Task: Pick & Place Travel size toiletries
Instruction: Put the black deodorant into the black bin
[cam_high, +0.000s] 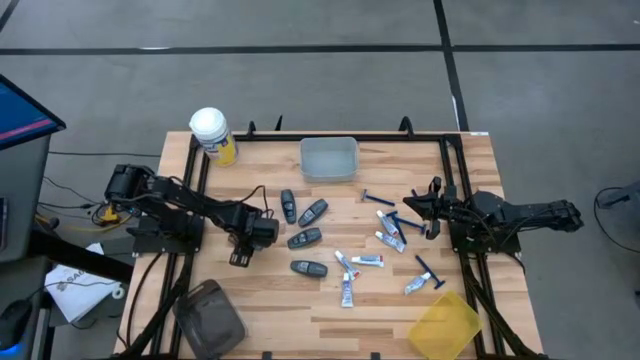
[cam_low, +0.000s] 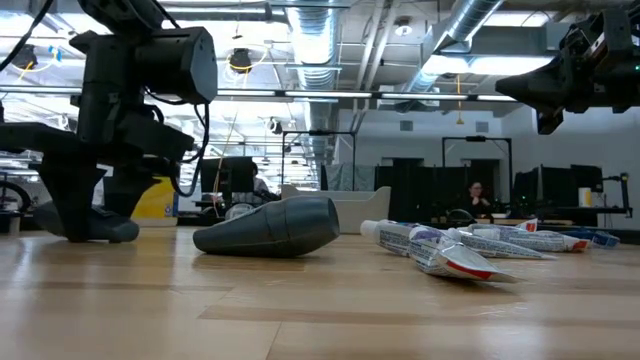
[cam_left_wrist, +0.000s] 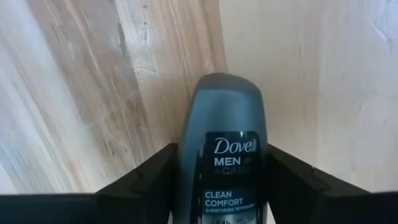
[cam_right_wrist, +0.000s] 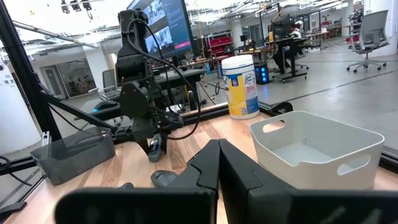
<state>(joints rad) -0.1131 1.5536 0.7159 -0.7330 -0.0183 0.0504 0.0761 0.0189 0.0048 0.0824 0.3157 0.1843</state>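
Note:
My left gripper (cam_high: 240, 256) stands over the table's left part, shut on a dark grey oval pod, a labelled bottle (cam_left_wrist: 227, 155). Several more grey pods (cam_high: 304, 238) lie flat mid-table, and one (cam_low: 270, 226) shows close in the low view. White squeeze tubes (cam_high: 367, 260) and blue razors (cam_high: 430, 270) lie scattered to the right of the pods. My right gripper (cam_high: 415, 202) hangs shut above the table's right part, over a razor and tubes (cam_low: 450, 250), touching nothing. My left gripper pinches the grey bottle between its two fingers (cam_left_wrist: 155, 183), one on each narrow side of the labelled body (cam_left_wrist: 186, 168). The fingers come from above, straight down, and lie against the bottle. Its rounded free end (cam_low: 112, 230) pokes out past the fingertips at the table top.
A clear bin (cam_high: 328, 158) sits at the far edge, with a yellow jar with a white lid (cam_high: 213, 135) at the far left corner. A grey bin (cam_high: 210, 315) stands at the near left and a yellow bin (cam_high: 445, 325) at the near right. People sit at desks beyond the table.

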